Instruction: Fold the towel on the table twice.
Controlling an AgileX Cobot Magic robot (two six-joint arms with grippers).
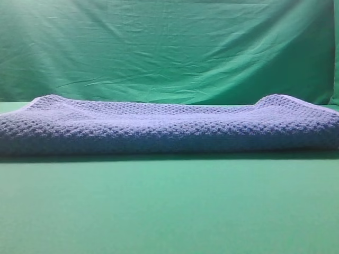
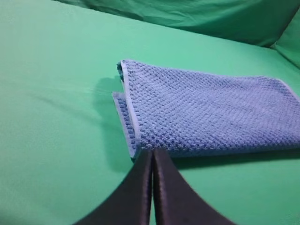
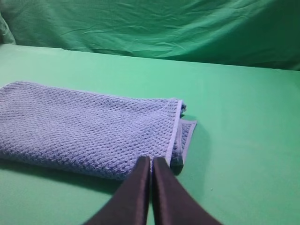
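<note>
The blue-grey waffle-weave towel [image 1: 169, 126] lies folded in a long band across the green table [image 1: 169, 211], its fold facing the camera. In the left wrist view the towel [image 2: 211, 112] shows two layers at its left end, with a pale hem. My left gripper [image 2: 152, 157] is shut, empty, hovering just in front of the towel's near left corner. In the right wrist view the towel [image 3: 89, 129] ends at a hemmed right edge. My right gripper [image 3: 151, 161] is shut, empty, above the near right corner. Neither gripper appears in the exterior high view.
A wrinkled green cloth backdrop [image 1: 169, 47] hangs upright behind the table. Bare green table surface [image 2: 51, 93] lies left of the towel and more of the table [image 3: 248, 122] lies right of it.
</note>
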